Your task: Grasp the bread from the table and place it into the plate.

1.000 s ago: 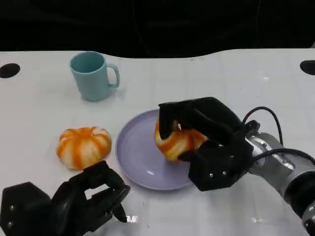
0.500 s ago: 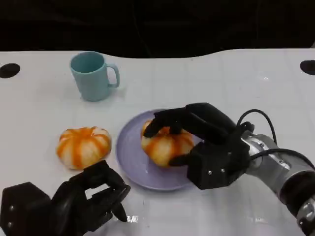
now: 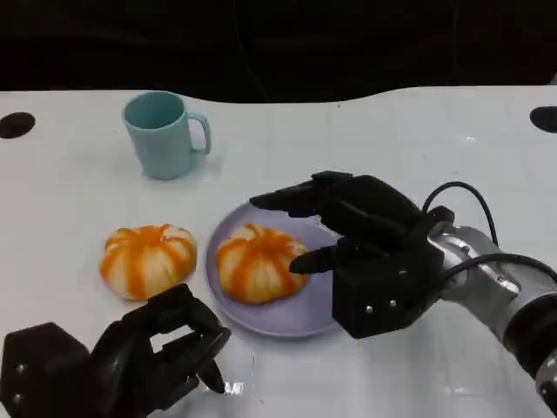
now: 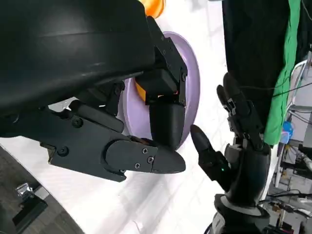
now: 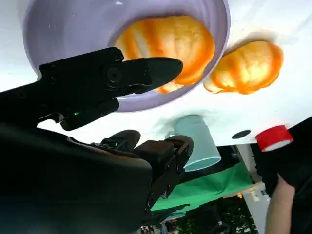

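A: What's the surface (image 3: 452, 139) like?

B: White and glossy, with faint grid lines. Its far edge runs in a wavy line against a black backdrop. Two black round marks sit near that edge, one (image 3: 16, 124) far left of the plate, one (image 3: 545, 118) far right. In the right wrist view there is green cloth (image 5: 204, 192) past the surface, a red roll (image 5: 273, 138), and part of a person's arm (image 5: 280, 204).

A: Taking the plate (image 3: 231, 292) as the landmark, where is the bread?

B: One striped orange bread (image 3: 255, 262) lies inside the plate, on its left half. A second bread (image 3: 147, 259) lies on the surface just left of the plate, apart from its rim.

A: And the right hand (image 3: 348, 239)?

B: It hovers over the plate's right half with its fingers spread apart, holding nothing. One fingertip (image 3: 300, 264) points at the bread in the plate from just beside it; I cannot tell if it touches. The upper fingers reach over the plate's far rim.

A: The left hand (image 3: 130, 361)?

B: In front of the plate and to its left, near the surface's near edge, fingers curled in with nothing in them.

A: Open room?

B: A teal mug (image 3: 163, 134) stands behind the plate, to its left, well apart. Bare white surface stretches behind and to the right of the plate, up to the far edge.
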Controlling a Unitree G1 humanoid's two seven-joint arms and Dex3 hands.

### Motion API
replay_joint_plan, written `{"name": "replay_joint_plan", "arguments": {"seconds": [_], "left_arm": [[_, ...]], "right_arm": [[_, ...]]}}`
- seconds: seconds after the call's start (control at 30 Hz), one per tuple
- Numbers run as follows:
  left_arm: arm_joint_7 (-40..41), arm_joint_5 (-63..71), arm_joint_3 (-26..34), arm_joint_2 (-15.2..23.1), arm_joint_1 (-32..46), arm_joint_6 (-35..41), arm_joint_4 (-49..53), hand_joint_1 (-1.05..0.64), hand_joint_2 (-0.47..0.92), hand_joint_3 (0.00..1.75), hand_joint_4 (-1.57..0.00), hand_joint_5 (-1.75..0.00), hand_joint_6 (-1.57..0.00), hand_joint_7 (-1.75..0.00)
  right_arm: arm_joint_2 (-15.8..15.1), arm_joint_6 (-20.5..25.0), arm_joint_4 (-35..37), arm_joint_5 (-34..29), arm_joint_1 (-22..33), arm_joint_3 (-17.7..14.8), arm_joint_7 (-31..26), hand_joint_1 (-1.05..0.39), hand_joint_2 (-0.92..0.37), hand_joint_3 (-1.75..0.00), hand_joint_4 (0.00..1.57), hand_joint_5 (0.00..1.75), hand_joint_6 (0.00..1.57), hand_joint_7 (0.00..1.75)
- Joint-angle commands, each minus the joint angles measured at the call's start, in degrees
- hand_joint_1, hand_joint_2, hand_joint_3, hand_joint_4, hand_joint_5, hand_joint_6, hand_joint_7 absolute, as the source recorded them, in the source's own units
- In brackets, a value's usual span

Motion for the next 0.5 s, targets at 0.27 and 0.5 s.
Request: {"name": "replay_joint_plan", "arguments": {"seconds": [0.27, 0.5], "left_arm": [[0.21, 0.12, 0.23, 0.56, 0.34, -0.55, -0.78, -0.54, 0.92, 0.27, -0.74, -1.75, -0.67, -1.53], [0.26, -0.03, 0.27, 0.38, 0.28, -0.52, -0.58, -0.53, 0.92, 0.27, -0.74, -1.75, -0.66, -1.53]], "right_arm": [[-4.29, 1.99, -9.00, 3.70, 3.81, -2.85, 5.57, -0.66, -0.92, -0.23, 0.10, 0.41, 0.32, 0.00], [-8.07, 3.08, -18.73, 5.89, 9.17, -5.18, 9.01, -0.63, -0.92, -0.21, 0.14, 0.45, 0.35, 0.02]]}}
